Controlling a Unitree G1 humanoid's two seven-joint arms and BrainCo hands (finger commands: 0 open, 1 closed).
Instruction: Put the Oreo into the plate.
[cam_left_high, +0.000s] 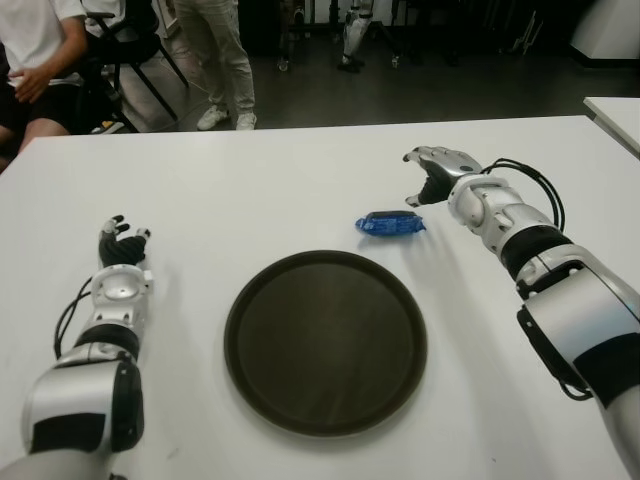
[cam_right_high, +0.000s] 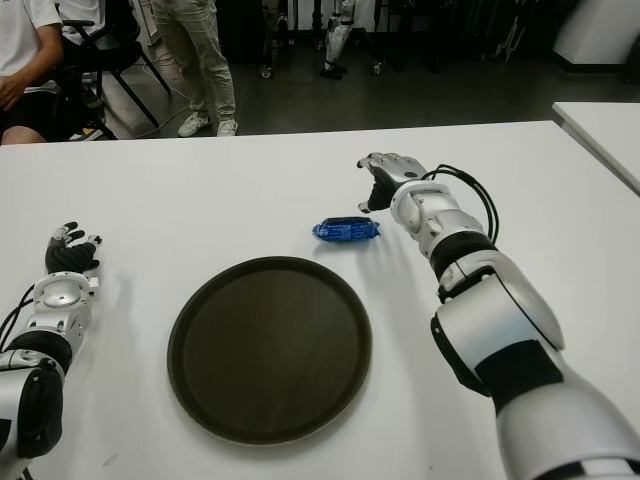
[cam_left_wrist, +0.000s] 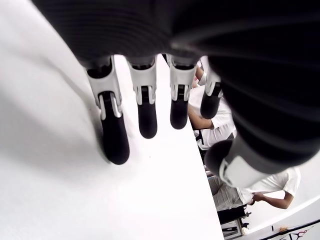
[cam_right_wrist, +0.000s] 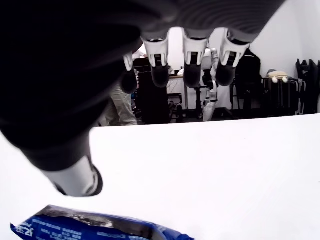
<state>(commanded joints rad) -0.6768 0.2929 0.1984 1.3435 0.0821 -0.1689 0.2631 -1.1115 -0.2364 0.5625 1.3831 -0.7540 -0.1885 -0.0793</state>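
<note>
Here a white table (cam_left_high: 300, 190) fills most of the scene, and on it, near the robot's edge, lies a round dark plate (cam_left_high: 326, 342), which is bare inside. Everything else is best placed from that plate. Past the table's far edge, well beyond the plate, a seated person (cam_left_high: 35, 60) shows at the far left and a standing person's legs (cam_left_high: 222, 60) just right of them.

The right hand (cam_left_high: 432, 175) shows beyond the plate and off to its right, above the tabletop, its fingers (cam_right_wrist: 191, 67) spread and loosely extended, holding nothing; the right wrist view shows open air between them and the thumb.

The left hand (cam_left_high: 122, 248) shows to the left of the plate, well apart from it, with its fingers (cam_left_wrist: 114, 137) stretched out straight and separated, gripping nothing.

The Oreo (cam_left_high: 390, 225), a small blue wrapped pack, lies flat on the table just beyond the plate's far right rim, outside it, between the plate and the right hand and near that hand's fingertips without touching them.
</note>
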